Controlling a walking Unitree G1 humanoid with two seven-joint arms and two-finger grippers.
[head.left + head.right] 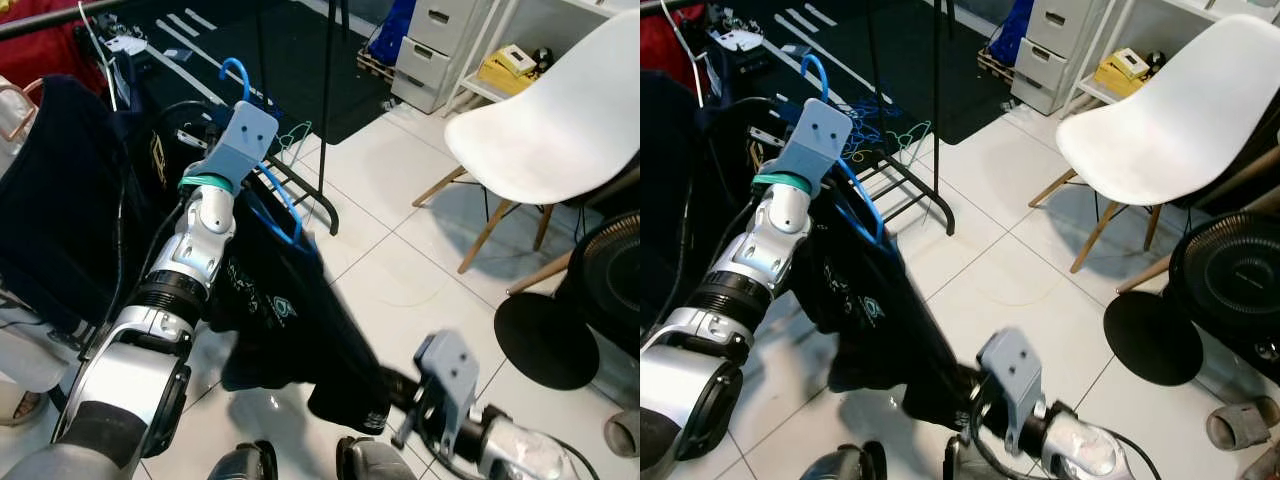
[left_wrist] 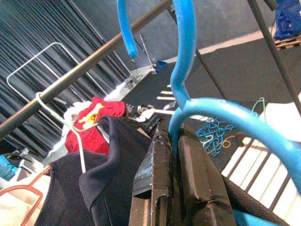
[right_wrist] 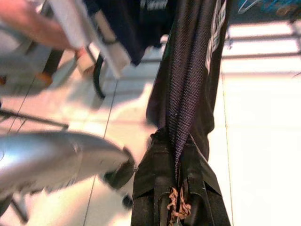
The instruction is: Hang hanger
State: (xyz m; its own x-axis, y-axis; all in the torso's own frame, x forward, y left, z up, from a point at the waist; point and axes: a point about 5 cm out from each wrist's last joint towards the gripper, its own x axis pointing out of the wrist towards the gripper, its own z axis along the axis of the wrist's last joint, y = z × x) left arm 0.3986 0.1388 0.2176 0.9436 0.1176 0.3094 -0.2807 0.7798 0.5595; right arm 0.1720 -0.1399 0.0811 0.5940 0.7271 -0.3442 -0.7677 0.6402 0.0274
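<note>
A blue plastic hanger (image 2: 183,56) carries a dark garment (image 1: 290,320) that droops toward the floor. My left gripper (image 2: 171,136) is shut on the hanger's neck, just below its hook (image 1: 236,68). It holds the hook up close to the dark clothes rail (image 2: 94,61), and the hook is off the rail. My right gripper (image 3: 178,160) is well above the floor, shut on the garment's bottom edge and stretching the cloth between the two arms. A navy shirt (image 2: 94,179) on a white wire hanger hangs from the rail, and a red cloth lies behind it.
The rack's black upright and foot (image 1: 325,150) stand on the tiles beside a dark rug. A white chair (image 1: 560,110) with wooden legs is to the right, with a black fan (image 1: 610,270) and its round base (image 1: 545,340) below it. Grey drawers (image 1: 440,50) stand behind.
</note>
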